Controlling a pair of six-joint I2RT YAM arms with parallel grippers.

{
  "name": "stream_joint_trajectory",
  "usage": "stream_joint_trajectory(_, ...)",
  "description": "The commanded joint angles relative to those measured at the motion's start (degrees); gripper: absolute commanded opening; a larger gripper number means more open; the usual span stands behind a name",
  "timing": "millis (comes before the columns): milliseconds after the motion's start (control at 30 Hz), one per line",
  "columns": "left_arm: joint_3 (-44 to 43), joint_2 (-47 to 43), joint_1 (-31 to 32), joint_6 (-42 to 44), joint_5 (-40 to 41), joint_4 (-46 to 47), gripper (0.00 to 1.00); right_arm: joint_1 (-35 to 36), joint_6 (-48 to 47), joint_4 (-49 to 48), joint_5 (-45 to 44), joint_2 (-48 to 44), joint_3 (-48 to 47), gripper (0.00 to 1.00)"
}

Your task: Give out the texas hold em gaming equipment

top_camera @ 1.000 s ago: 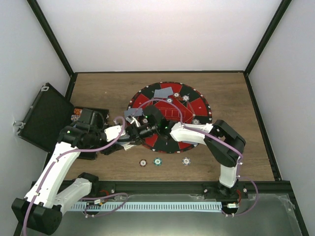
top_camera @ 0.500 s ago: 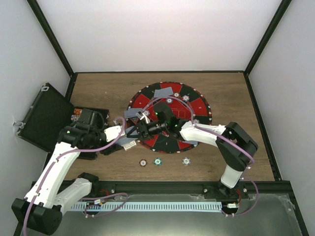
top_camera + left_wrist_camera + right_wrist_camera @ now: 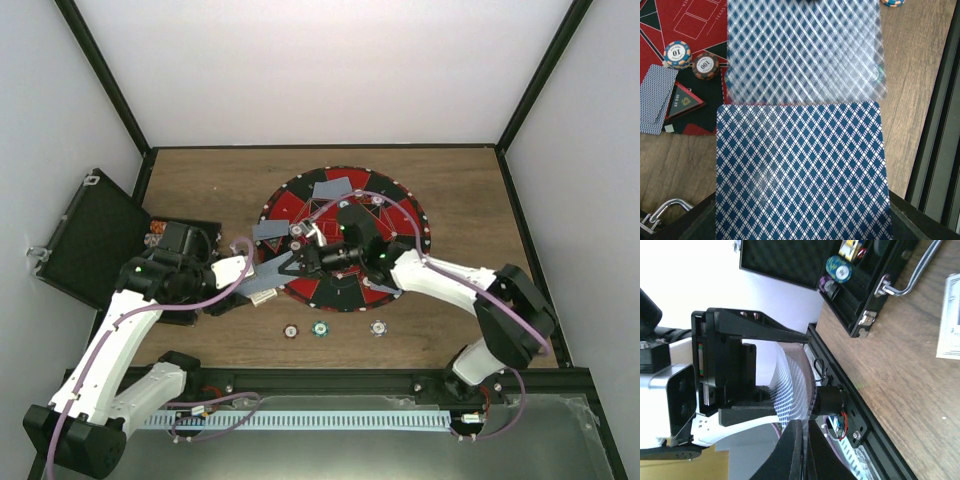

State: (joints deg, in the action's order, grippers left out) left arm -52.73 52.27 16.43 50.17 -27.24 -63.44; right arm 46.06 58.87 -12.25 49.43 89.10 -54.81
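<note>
**Both grippers meet over the deck at the mat's left edge**

The wooden table (image 3: 460,190) carries an open black case (image 3: 85,235) at its left side and a round mat (image 3: 400,215) with red and black segments in the middle. Both arms reach in toward the mat's near-left rim.

The left gripper (image 3: 258,287) is clamped on a deck (image 3: 802,175) of cards with a blue diamond-patterned back. It holds the deck by the end nearest its wrist, above the wood just beside the mat's edge. The right gripper (image 3: 801,429) faces it from the mat side with its fingers pressed together. They pinch the far edge of the top card (image 3: 802,50). This card sticks out past the deck's far end and looks blurred in the left wrist view. In the right wrist view it bows between the two grippers.

Two dealt cards (image 3: 333,187) lie face down near the mat's far rim, and two more cards rest at its left rim.

A triangular marker (image 3: 684,101) lies on the mat beside those left cards. A "10" chip (image 3: 677,54) and a "100" chip (image 3: 705,66) touch each other just beyond the marker. Three chips (image 3: 319,327) lie in a row on the bare wood on the near side of the mat, apart from one another. More chips (image 3: 839,269) sit in the compartments of the case.
</note>
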Motion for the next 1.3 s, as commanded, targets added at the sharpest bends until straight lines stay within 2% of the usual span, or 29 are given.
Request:
stream_joint_trajectory(0,-0.5,-0.9,-0.1,1.0,-1.5,1.1,0.04,-4.4,-2.2,4.8,-1.0,-5.9,3.0,0.01)
stream_joint_trajectory(133,-0.5,-1.0,-0.1,1.0,-1.5,1.1,0.04,-12.6,-5.9,10.7,-1.1,-12.3,9.6,0.01)
stream_joint_trajectory(300,-0.4,-1.1,-0.1,1.0,-1.6,1.1,0.04,-26.3,-12.2,19.3,-0.8,-19.7,19.3,0.01)
stream_joint_trajectory(367,-0.4,-0.9,-0.1,1.0,-1.6,1.1,0.04,-31.9,-15.1,22.9,-1.6,-21.4,21.4,0.01)
stream_joint_trajectory(500,-0.7,-0.5,-0.1,0.9,-1.8,1.3,0.04,-38.6,-18.8,26.1,-2.3,-21.9,24.2,0.01)
stream_joint_trajectory(867,-0.3,-0.7,-0.1,1.0,-1.3,1.0,0.04,-40.6,-23.9,26.8,-9.8,-12.3,21.8,0.02)
stream_joint_trajectory(967,-0.3,-0.7,-0.1,1.1,-1.3,1.1,0.04,-40.7,-24.9,27.9,-12.4,-11.4,21.2,0.09)
stream_joint_trajectory(1267,-0.4,-0.1,-0.1,1.0,-1.8,1.3,0.04,-40.7,-26.4,33.8,-18.3,-13.1,18.6,0.4)
